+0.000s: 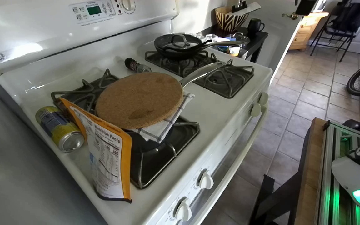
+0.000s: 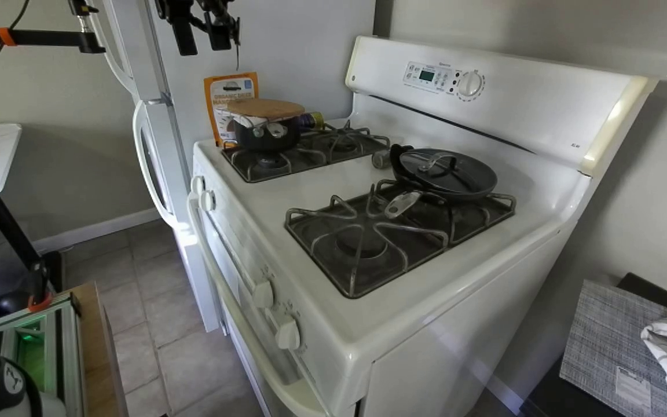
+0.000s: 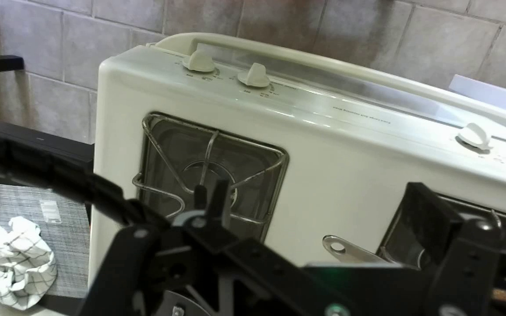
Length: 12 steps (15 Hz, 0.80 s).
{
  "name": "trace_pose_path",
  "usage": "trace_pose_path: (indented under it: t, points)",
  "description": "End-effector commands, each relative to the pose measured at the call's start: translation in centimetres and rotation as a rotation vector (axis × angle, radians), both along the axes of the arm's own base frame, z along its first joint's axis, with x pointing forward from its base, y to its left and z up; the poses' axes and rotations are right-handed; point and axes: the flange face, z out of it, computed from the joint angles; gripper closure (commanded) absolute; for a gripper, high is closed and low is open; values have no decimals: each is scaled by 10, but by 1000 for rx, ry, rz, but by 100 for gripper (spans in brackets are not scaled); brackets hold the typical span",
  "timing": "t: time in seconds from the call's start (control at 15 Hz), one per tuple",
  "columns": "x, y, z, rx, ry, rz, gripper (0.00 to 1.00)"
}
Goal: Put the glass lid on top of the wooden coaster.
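The glass lid [image 1: 183,43] rests on a black frying pan on the back burner at the right-hand end of the stove. It also shows in an exterior view [image 2: 442,168], with an arched centre handle. The wooden coaster [image 1: 139,98] is a flat brown disc. It lies over a folded cloth on a dark pot, also in an exterior view [image 2: 266,108]. In the wrist view my gripper [image 3: 323,204] has its black fingers wide apart, with nothing between them, high above the stove. It hangs at the top of an exterior view [image 2: 205,45], apart from lid and coaster.
An orange-edged bag [image 1: 109,153] stands beside the coaster, with a yellow can [image 1: 59,128] behind it. A small bottle [image 1: 137,65] lies between the burners. The pot's steel handle [image 1: 202,72] sticks out. The frying pan [image 2: 487,184] sits on raised grates [image 2: 362,231].
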Motion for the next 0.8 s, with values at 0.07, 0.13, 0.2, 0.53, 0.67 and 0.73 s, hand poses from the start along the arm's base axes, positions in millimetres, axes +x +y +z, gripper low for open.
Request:
trace_pose_path:
  t: [0.07, 0.13, 0.2, 0.53, 0.67, 0.73]
  points:
    - [4, 1, 4, 10, -47, -15, 0]
    - [7, -2, 7, 35, -77, -24, 0]
    - [12, -8, 14, 50, -134, -8, 0]
    - [50, -56, 25, 177, -259, 49, 0]
    - [67, -89, 18, 211, -268, 15, 0]
    - [76, -106, 16, 235, -286, -26, 0]
